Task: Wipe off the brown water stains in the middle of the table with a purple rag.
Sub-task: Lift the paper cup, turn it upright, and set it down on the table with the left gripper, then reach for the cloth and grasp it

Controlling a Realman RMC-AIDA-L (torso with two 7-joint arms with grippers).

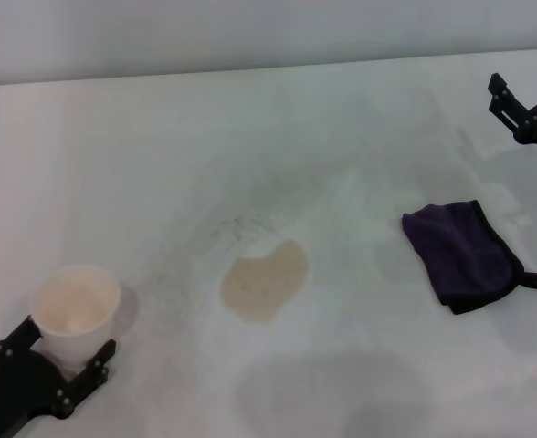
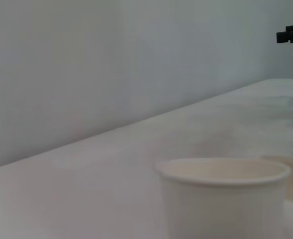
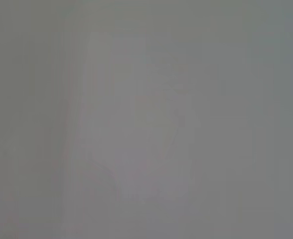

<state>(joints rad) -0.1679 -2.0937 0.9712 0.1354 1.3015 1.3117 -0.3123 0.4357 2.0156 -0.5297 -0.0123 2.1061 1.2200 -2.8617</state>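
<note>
Stain: one tan-brown blotch lying whole in the middle of the table; edges unsmeared, so no wiping is showing yet.
Rag: dark purple, folded, lying flat on the robot's right side, well apart from the stain; black loop sticking out at its near right corner.
Right gripper: hanging above the far right of the table, beyond the rag and not touching it; fingers spread wide, carrying nothing.
Left gripper: sitting at the near left corner, its fingers standing on either side of a cup; whether it is squeezing the cup, I cannot tell.
Cup: white paper, upright, left of the stain and apart from it; inside looking empty.
Progress: judging as not begun; rag is not yet picked up.
Remaining: taking up the rag, carrying it to the stain, rubbing until the brown is gone.
Writing: none readable on cup, rag or grippers.
Right wrist view: showing only plain grey.
</note>
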